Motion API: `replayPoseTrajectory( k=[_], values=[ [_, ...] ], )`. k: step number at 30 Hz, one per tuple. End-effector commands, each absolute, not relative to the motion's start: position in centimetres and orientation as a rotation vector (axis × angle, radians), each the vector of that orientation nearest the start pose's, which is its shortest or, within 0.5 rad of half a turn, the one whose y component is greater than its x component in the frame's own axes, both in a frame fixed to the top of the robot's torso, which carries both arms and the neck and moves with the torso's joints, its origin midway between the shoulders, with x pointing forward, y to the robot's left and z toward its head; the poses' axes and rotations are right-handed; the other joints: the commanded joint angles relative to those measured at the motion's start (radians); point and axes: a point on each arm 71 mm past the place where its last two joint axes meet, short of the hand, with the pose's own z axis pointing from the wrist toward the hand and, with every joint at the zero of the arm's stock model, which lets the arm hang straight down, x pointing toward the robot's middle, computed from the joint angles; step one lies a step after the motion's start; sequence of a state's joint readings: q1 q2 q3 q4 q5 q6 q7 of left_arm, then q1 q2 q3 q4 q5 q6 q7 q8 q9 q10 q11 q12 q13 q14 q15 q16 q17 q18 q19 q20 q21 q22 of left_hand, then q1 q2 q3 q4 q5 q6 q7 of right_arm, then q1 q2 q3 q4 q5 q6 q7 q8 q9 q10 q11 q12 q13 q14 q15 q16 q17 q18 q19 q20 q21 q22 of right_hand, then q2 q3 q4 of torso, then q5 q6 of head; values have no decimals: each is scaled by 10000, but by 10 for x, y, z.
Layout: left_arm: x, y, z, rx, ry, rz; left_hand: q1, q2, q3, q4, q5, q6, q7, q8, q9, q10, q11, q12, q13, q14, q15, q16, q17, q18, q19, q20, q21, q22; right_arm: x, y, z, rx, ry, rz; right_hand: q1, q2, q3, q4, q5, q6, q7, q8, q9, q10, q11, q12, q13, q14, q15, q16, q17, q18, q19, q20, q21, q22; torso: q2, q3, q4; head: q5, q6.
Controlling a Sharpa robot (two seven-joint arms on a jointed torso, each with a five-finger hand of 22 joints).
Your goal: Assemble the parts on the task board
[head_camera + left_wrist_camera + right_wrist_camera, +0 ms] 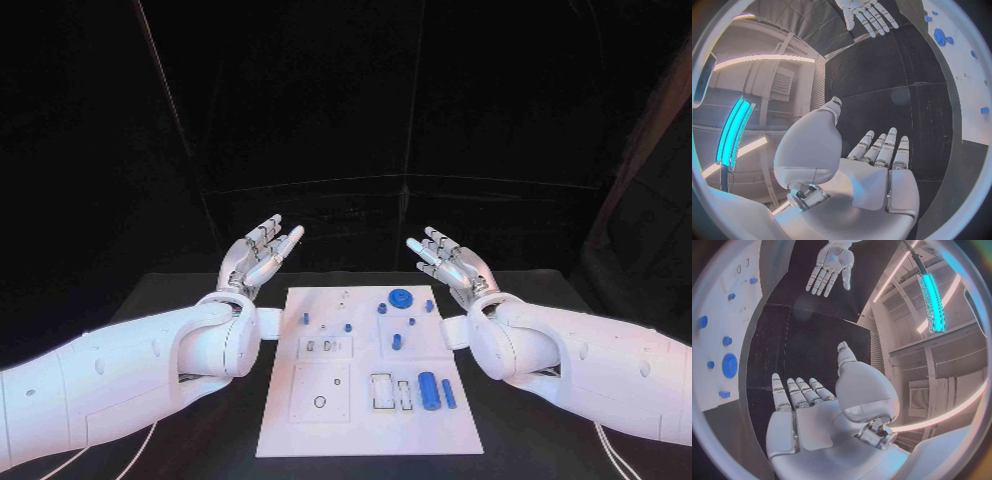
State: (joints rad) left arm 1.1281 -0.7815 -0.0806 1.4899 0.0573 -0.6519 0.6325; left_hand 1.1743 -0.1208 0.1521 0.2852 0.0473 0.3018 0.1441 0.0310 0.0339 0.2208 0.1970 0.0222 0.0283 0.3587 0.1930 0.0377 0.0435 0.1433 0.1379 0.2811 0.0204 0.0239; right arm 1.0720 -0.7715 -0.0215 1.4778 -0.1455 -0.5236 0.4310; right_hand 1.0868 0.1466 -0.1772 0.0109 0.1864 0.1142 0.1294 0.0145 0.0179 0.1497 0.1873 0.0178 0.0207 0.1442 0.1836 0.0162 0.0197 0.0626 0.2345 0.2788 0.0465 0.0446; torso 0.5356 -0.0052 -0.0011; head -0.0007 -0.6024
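Both hands hold nothing, fingers apart: left hand [260, 252] beyond the board's [289, 425] far left corner, right hand [450, 262] beyond its far right. The long blue cylinder [427, 386] near the board's near right edge lies lengthwise, probably nearer the right hand.

In both wrist views the task board [970, 75] is cut off by the circle's rim, and in the head view the small blue parts [398, 342] and the grey pieces [327, 346] are too small for their shapes to be told.
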Motion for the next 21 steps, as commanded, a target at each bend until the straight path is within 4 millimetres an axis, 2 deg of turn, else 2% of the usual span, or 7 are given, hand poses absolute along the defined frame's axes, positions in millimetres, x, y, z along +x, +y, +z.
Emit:
replayPoseTrajectory(
  k=[1, 4, 7, 8, 10, 14, 21],
  values=[
    [480, 209, -212, -10992, 11343, -13754, 221, 18, 34, 58, 47, 165, 963, 52, 25, 185, 92, 80, 22, 442, 84, 123, 71, 169, 177, 101, 97, 48, 476, -186, -230, 9428, 15231, 14399, 1253, 107, 55, -678, -87, 866, 1476, 188, 117, 1024, 596, 209, 126, 1343, 518, 293, 160, 354, 1181, 136, 572, 290, -1, -1, -1, -2, 1],
    [480, 209, -212, -10992, 11343, -13754, 275, 166, 98, 18, 36, 593, 1150, 135, 76, 682, 277, 165, 76, 1462, 210, 382, 216, 89, 735, 141, 284, 160, 477, -186, -231, 9289, 15386, 14458, 1847, 127, 218, -1162, -160, 2216, 1562, 483, 286, 2770, 725, 543, 284, 3526, 559, 792, 348, 563, 2993, 109, 1385, 689, -1, -1, -1, -2, 1],
    [482, 219, -214, -11288, 11376, -13862, 386, 332, 144, -81, 39, 1418, 1355, 301, 165, 1806, 487, 380, 185, 3335, 357, 912, 466, -45, 1976, 128, 723, 393, 485, -209, -228, 8267, 14600, 13473, 2237, 133, 357, -1529, -121, 3715, 1476, 817, 450, 4961, 582, 988, 443, 5562, 369, 1219, 463, 781, 3937, 104, 1862, 862, 4, -14, 38, -74, -102],
    [482, 220, -214, -11303, 11398, -13909, 445, 417, 160, -156, 7, 2121, 1390, 464, 248, 2755, 547, 591, 283, 3816, 358, 1093, 524, -22, 2834, 82, 1026, 547, 486, -211, -228, 8127, 14529, 13357, 2384, 132, 419, -1679, -98, 4468, 1410, 995, 533, 6073, 468, 1231, 524, 6449, 242, 1412, 514, 895, 4215, 98, 2009, 902, 4, -11, 38, -69, -123],
    [482, 220, -214, -11291, 11475, -14022, 552, 556, 137, -393, 2, 3621, 1298, 807, 404, 5126, 370, 1128, 487, 4792, 81, 1449, 626, 205, 5172, 86, 1902, 956, 488, -215, -227, 7860, 14426, 13162, 2520, 177, 515, -1879, -94, 5496, 1293, 1170, 597, 6877, 302, 1334, 494, 7095, 76, 1457, 475, 1082, 4615, 93, 2199, 931, 29, -15, 58, -78, -113],
    [480, 220, -212, -10820, 11887, -14410, 821, 732, 110, -915, 38, 5647, 1007, 1242, 555, 6904, -11, 1567, 530, 6524, -425, 1995, 825, 425, 6662, -131, 2444, 1087, 490, -221, -225, 7057, 14555, 12810, 2681, 229, 650, -2234, -91, 7020, 1111, 1336, 622, 7780, 63, 1350, 434, 8199, -223, 1563, 468, 1229, 5370, -29, 2557, 994, 130, -5, 57, -76, -83],
    [476, 220, -205, -10035, 12422, -14909, 1026, 944, 33, -1494, 31, 6469, 767, 1117, 405, 7969, -304, 1421, 381, 7650, -769, 1959, 1034, 426, 7683, -476, 2478, 945, 504, -223, -210, 5114, 15105, 12016, 2606, 449, 812, -2822, -168, 8163, 900, 1181, 490, 9012, -246, 1093, 401, 9911, -741, 1642, 496, 1208, 6580, -567, 3238, 1172, 487, 33, 86, -137, -30]
  ],
)
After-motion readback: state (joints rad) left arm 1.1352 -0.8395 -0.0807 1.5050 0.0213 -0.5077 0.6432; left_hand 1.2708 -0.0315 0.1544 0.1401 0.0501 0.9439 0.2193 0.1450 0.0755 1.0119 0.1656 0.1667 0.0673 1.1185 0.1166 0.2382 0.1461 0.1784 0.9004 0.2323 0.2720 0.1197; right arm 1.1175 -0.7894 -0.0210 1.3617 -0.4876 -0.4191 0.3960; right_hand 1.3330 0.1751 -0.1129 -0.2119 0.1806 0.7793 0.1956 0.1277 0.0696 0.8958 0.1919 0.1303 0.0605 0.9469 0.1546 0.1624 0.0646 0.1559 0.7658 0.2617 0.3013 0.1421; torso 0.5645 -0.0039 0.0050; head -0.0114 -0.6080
